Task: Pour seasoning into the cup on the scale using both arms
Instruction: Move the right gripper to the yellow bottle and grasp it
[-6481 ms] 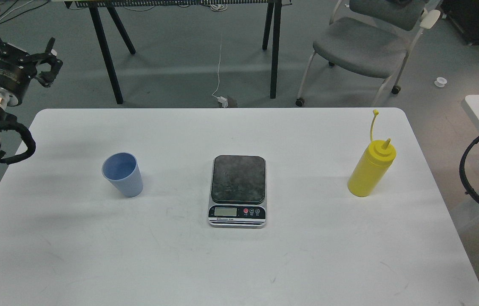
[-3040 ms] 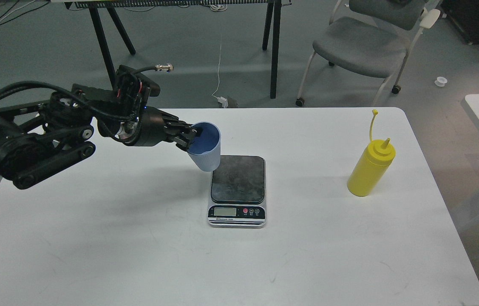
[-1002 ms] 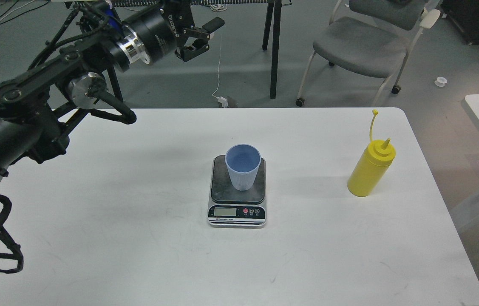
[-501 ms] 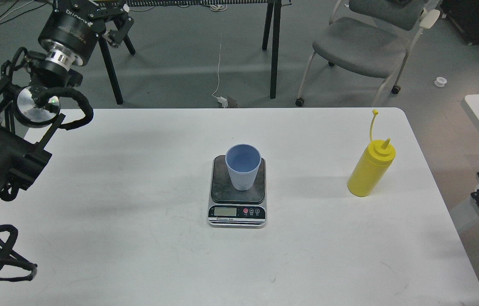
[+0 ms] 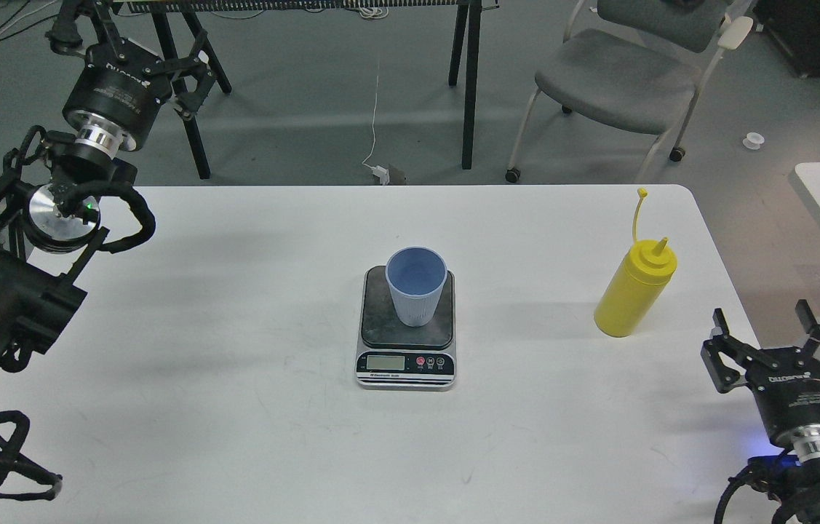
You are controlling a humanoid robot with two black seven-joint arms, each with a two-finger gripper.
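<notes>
From my seat at the controls, the scale (image 5: 407,329) sits near the middle of the white table (image 5: 235,407), and I place everything else from it. The light-blue cup (image 5: 416,287) stands upright on the scale's dark weighing plate, mouth open to the top, with the display and buttons showing in front of it. The yellow seasoning bottle (image 5: 634,287) stands upright well to the right of the scale, its tethered tip cap sticking up above the nozzle. My right gripper (image 5: 763,324) is further right of the scale than the bottle and nearer to me, just below the bottle and apart from it; its fingers are spread and nothing is between them. My left gripper (image 5: 134,36) is raised far to the left of the scale, beyond the table's back edge, its fingers also apart and holding nothing.
</notes>
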